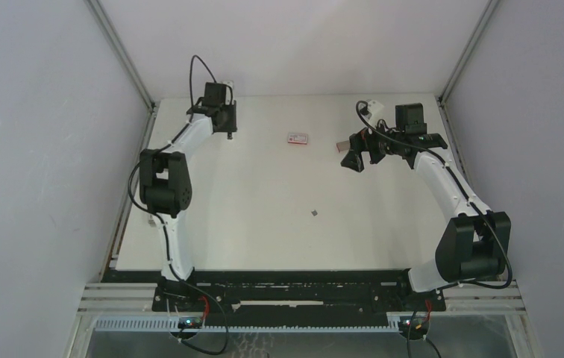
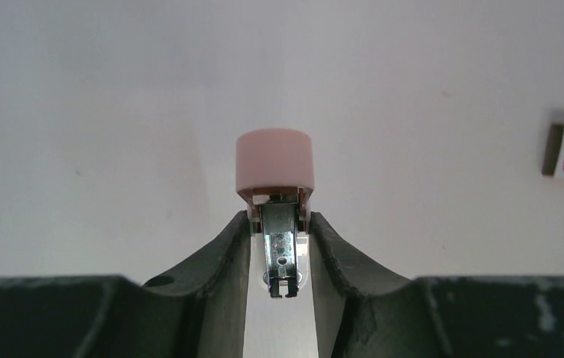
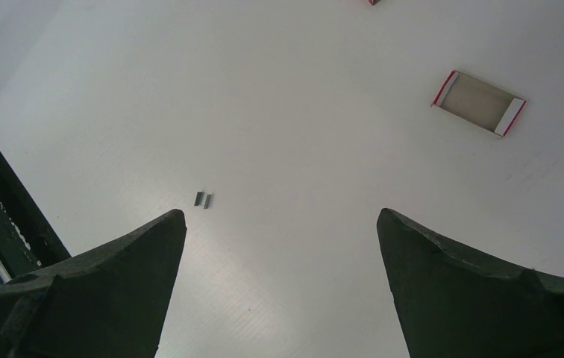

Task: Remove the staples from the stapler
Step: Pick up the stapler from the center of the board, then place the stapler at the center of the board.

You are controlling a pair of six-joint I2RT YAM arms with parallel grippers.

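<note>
Left tool (image 2: 279,220) is narrowed onto the stapler (image 2: 275,171), its two dark fingers pressing the body from either side. Only the left wrist view makes this plain: there the stapler sticks out past the fingertips, a small thing with a rounded, matte pale-pink cap at 12 o'clock and a bright, mirror-like metal channel below it, notched at its lower end. From the top external view the same grip is a dark speck under the wrist at about 10 o'clock on the white counter (image 1: 249,224), too small to read. Right tool (image 3: 280,215) is spread wide and holds nothing, its blunt black fingers framing bare counter; from above it hangs at about 2 o'clock. The staples (image 3: 204,199) lie loose on the counter, outside the stapler. In the right wrist view they are two tiny grey metallic strips side by side, just beyond the tip of one finger. From above they shrink to one grey dot a little toward 5 o'clock of the counter's middle, well apart from both tools. A flat red-and-white box (image 1: 298,138) lies at 12 o'clock, between the tools; the left wrist view catches its end at 3 o'clock. The right wrist view shows a flat rectangle (image 3: 479,102) with red short ends and a dull grey face at 2 o'clock; whether it is that box I cannot tell.
</note>
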